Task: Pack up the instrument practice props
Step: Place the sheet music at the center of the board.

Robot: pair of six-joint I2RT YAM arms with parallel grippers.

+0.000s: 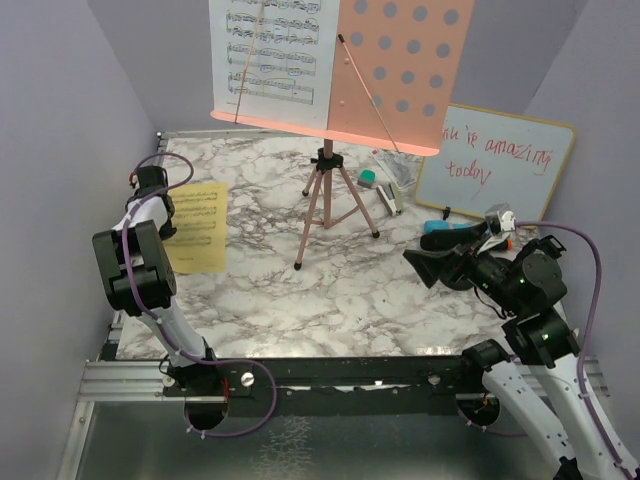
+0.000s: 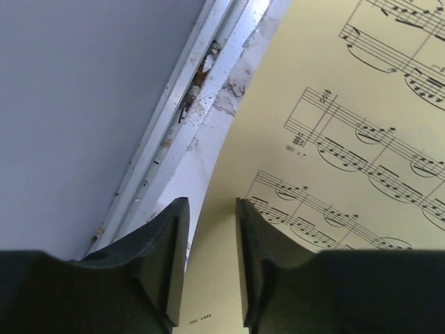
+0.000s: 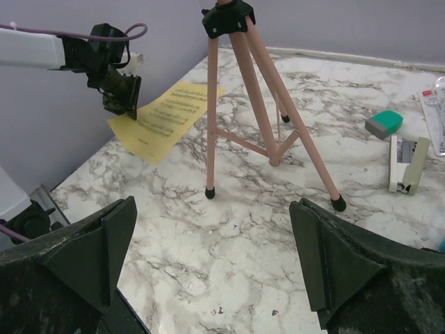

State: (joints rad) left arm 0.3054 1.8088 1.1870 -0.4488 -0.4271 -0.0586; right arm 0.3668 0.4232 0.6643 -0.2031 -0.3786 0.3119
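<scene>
Along the left edge of the marble table (image 1: 330,300) lies a pale yellow sheet-music page (image 1: 197,225), its outer margin curving beside the metal rail (image 2: 208,90). The left gripper (image 2: 211,205) hovers over that margin, jaws slightly parted, pinching nothing. Bare marble separates the page from the pink perforated music rack (image 1: 400,60) on its tripod legs (image 1: 325,200). The right gripper (image 3: 212,205) hangs wide open and empty over the front right.

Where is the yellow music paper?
In the top view, the yellow music sheet is on the marble table's left side, by the left gripper, left of the pink tripod.
</scene>
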